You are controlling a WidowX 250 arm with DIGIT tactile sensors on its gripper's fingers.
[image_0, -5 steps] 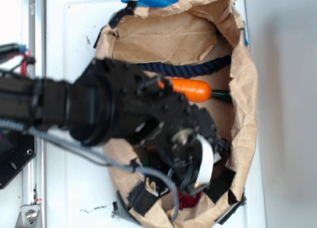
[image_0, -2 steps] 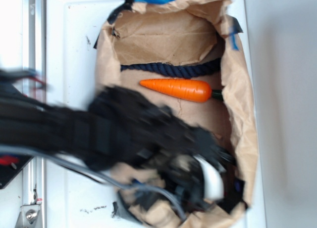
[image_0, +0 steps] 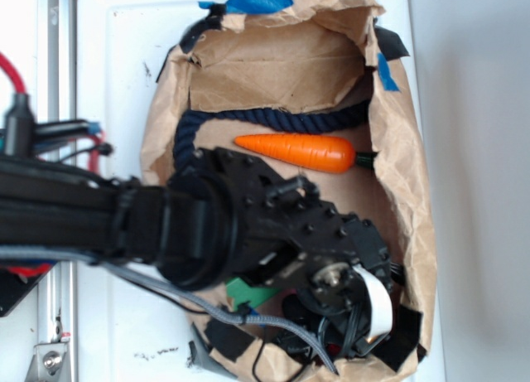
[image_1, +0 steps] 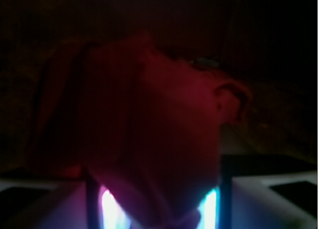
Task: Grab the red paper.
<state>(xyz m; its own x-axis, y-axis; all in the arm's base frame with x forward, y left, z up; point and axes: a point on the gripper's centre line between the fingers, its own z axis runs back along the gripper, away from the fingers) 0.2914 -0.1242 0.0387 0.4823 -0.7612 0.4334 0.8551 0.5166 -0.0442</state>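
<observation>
Red paper [image_1: 149,139] is filling the wrist view, sitting right between the fingers. Gripper [image_0: 339,332] is reaching deep into the bag [image_0: 406,150], carrot [image_0: 298,150] lying behind it. Can't tell if it's pinching yet, so I'm guessing closing and lifting are left.

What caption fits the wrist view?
Red paper fills the dark frame, close between the gripper fingers.

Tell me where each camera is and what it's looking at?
Exterior: up high, looking down into the paper bag with the carrot and rope; the black arm and claw show.
Wrist: on the claw, facing out between its fingers, filled by the red paper.
Shared: only the claw.
</observation>
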